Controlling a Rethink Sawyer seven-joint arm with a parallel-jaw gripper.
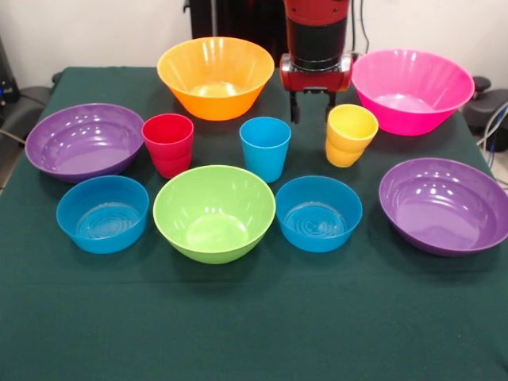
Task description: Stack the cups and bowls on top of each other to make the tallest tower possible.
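Observation:
All the cups and bowls stand apart on the green table; no tower shows. The red cup, blue cup and yellow-orange cup stand in a middle row. Two small blue bowls flank the lime green bowl in front. Purple bowls sit at the left and right. The large orange-yellow bowl and the pink bowl stand at the back. My gripper hangs open and empty between those two, just behind the yellow-orange cup.
The dark green tablecloth covers the table, with a wide bare strip along the front edge. Dark equipment and cables sit off the table's left and right sides.

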